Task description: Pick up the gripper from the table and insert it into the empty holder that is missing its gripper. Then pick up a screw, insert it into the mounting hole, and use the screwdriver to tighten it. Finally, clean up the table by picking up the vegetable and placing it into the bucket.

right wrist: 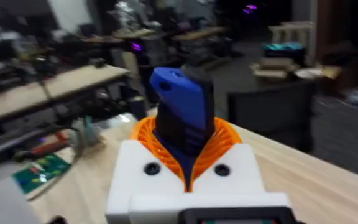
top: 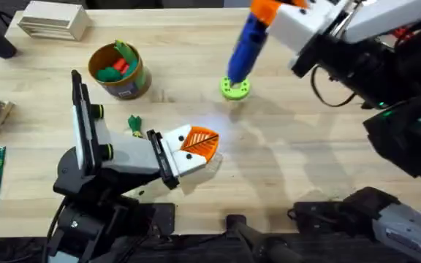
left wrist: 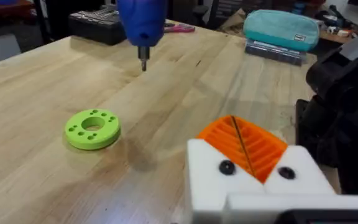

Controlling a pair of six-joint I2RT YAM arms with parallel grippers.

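Between right pincer (right wrist: pixel 188 158) pads: screwdriver (top: pixel 245 45), clamped, tilted
Under its tip: lime-green ring disc, apart
Left pincer (left wrist: pixel 241 146): pads together, near desk (top: pixel 283 168)

Blue-handled screwdriver (top: pixel 245 45): clamped between right gripper's (top: pixel 263 13) orange pads, tilted, dark tip pointing down, above lime-green ring disc (top: pixel 234 88); left wrist view shows tip clear of table.

Disc: flat on wooden table, far centre, round, centre hole (left wrist: pixel 92 123) ringed by smaller holes.

Tan-orange bucket (top: pixel 120 71): upright, far left, dark band low on side, red and green toy pieces inside.

Small dark green vegetable (top: pixel 134 125): on table, between bucket and left gripper (top: pixel 196 143).
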